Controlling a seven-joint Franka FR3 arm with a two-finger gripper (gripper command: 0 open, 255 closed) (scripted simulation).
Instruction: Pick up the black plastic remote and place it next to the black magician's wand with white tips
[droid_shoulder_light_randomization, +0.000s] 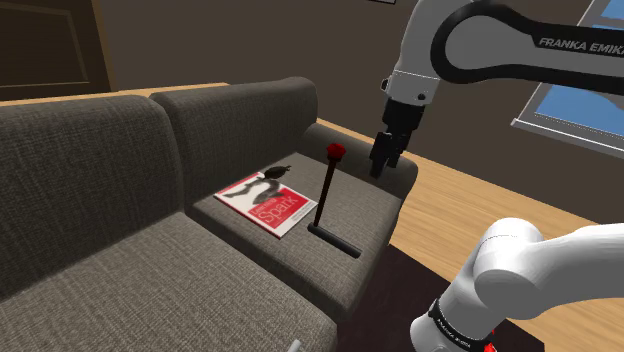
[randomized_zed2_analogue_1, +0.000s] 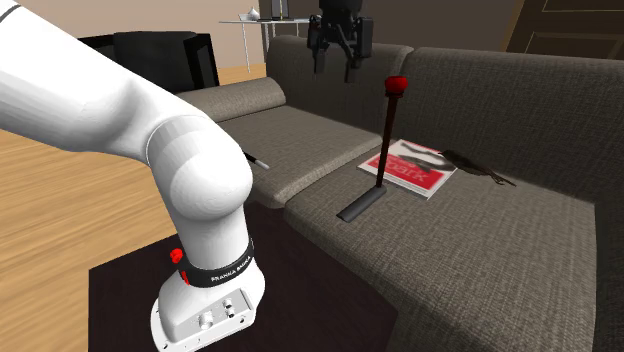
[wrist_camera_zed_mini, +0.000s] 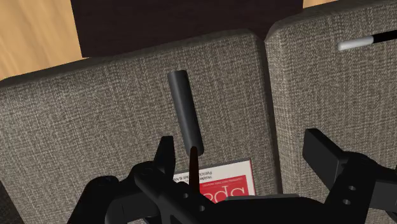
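Observation:
The black remote (droid_shoulder_light_randomization: 335, 241) (randomized_zed2_analogue_1: 362, 203) (wrist_camera_zed_mini: 184, 111) lies flat near the front edge of a grey sofa cushion (droid_shoulder_light_randomization: 365, 205). A thin dark stick with a red top (droid_shoulder_light_randomization: 334, 152) (randomized_zed2_analogue_1: 397, 84) rises upright from its far end. The black wand with a white tip (wrist_camera_zed_mini: 366, 41) (randomized_zed2_analogue_1: 256, 160) rests on the neighbouring cushion, partly hidden behind the arm in the second exterior view. My gripper (droid_shoulder_light_randomization: 388, 155) (randomized_zed2_analogue_1: 338, 50) (wrist_camera_zed_mini: 245, 159) hangs open well above the sofa, holding nothing, with the remote below it between the fingers' lines.
A red and white magazine (droid_shoulder_light_randomization: 265, 203) (randomized_zed2_analogue_1: 408, 167) lies behind the remote, with a small dark object (droid_shoulder_light_randomization: 276, 174) (randomized_zed2_analogue_1: 480, 165) at its far corner. The sofa's backrest (droid_shoulder_light_randomization: 240, 120) and armrest (droid_shoulder_light_randomization: 355, 140) stand close by. A dark rug (randomized_zed2_analogue_1: 300, 290) lies over the wooden floor (randomized_zed2_analogue_1: 70, 170).

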